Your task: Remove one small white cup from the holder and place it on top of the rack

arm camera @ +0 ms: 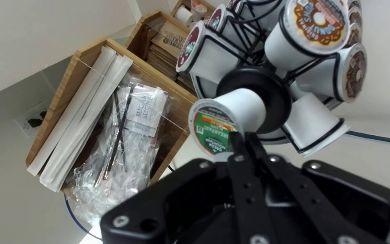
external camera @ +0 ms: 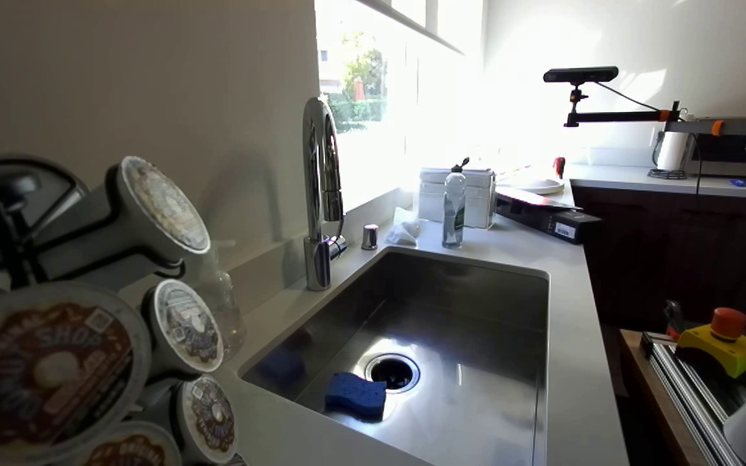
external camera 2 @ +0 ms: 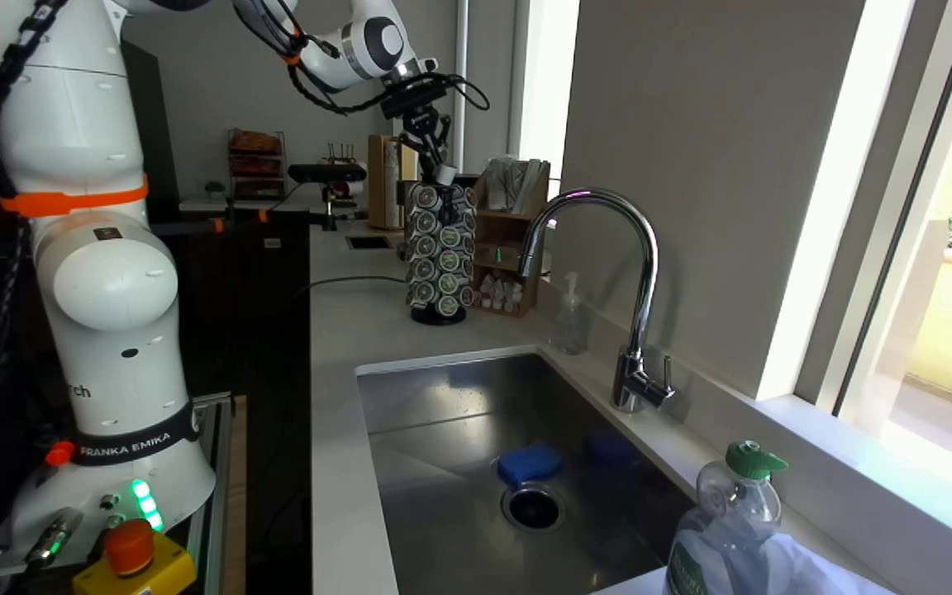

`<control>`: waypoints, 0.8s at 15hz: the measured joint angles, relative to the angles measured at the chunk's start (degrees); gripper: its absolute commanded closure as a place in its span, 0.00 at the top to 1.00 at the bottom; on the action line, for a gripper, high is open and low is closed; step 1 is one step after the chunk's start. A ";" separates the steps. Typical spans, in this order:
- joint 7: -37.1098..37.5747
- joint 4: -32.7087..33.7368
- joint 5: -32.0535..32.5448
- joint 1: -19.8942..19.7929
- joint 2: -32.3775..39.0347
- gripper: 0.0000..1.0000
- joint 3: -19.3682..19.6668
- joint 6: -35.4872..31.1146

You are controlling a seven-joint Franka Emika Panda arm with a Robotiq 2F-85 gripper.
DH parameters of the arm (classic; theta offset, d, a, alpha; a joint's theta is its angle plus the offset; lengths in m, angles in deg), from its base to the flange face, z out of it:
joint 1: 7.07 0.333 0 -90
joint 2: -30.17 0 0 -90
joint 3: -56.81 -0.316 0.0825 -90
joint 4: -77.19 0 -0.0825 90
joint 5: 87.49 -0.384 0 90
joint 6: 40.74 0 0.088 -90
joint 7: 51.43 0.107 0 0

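Note:
A small white cup (arm camera: 245, 106) with a green lid is pinched at its rim by my gripper (arm camera: 242, 134), whose black fingers are nearly together. It lies tilted over the round black cap (arm camera: 278, 98) of the holder, which looks to be the rack as well. Whether its base touches the cap I cannot tell. In an exterior view the gripper (external camera 2: 436, 165) points down at the holder (external camera 2: 438, 316), with the white cup (external camera 2: 445, 174) at its tips. Other cups (arm camera: 317, 27) sit in the holder's wire rings. In an exterior view patterned lids (external camera: 49, 375) fill the near left; the gripper is outside that picture.
Beside the holder stands a wooden organizer (external camera 2: 532, 289) with paper sleeves (arm camera: 80, 125) and sugar packets (arm camera: 144, 108). The tall faucet (external camera 2: 649, 256) and the sink (external camera 2: 435, 397) with a blue sponge (external camera 2: 530, 463) lie nearer along the counter. A soap pump (external camera 2: 571, 318) stands by the wall.

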 measured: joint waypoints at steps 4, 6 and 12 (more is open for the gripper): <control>-2.34 0.00 0.47 0.01 0.45 0.01 -0.01 -0.46; -3.12 -0.02 0.68 0.05 0.58 0.01 -0.05 -0.85; -5.20 -0.07 1.08 0.39 0.76 0.01 -0.23 -1.08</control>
